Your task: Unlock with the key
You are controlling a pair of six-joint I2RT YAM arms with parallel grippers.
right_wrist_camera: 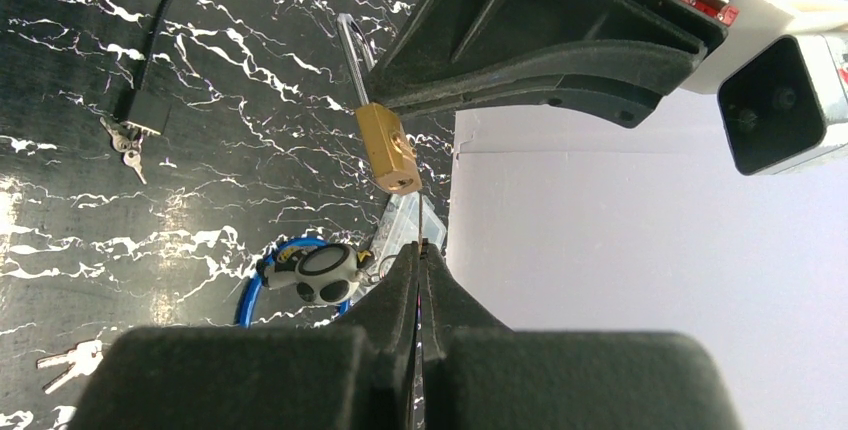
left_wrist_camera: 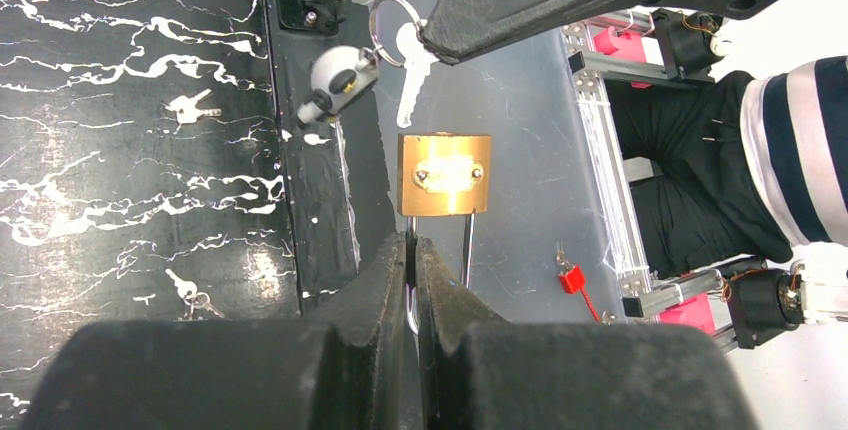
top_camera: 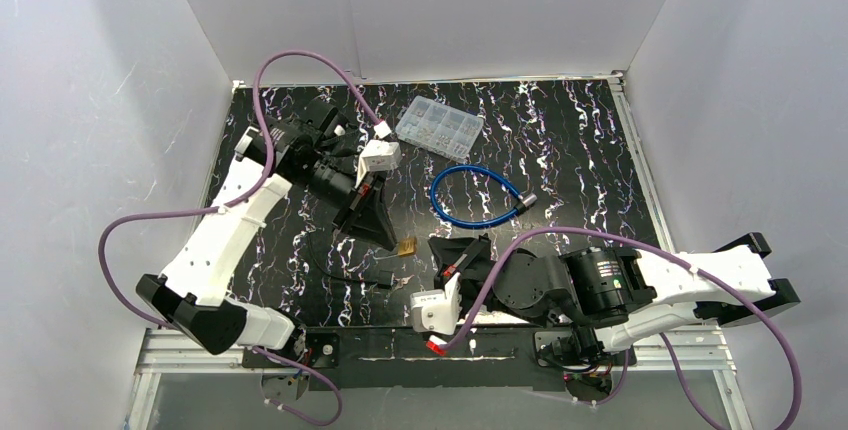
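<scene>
Your L gripper (left_wrist_camera: 413, 247) has its jaws pressed together on the steel shackle of the small brass padlock (left_wrist_camera: 445, 175), which is held up over the black marbled table (left_wrist_camera: 130, 150) near its front edge. Your R gripper (right_wrist_camera: 422, 252) pinches the silver key (left_wrist_camera: 408, 80) w/ ring + grey fob (left_wrist_camera: 335, 80). The key tip is just short of the lock body.
</scene>
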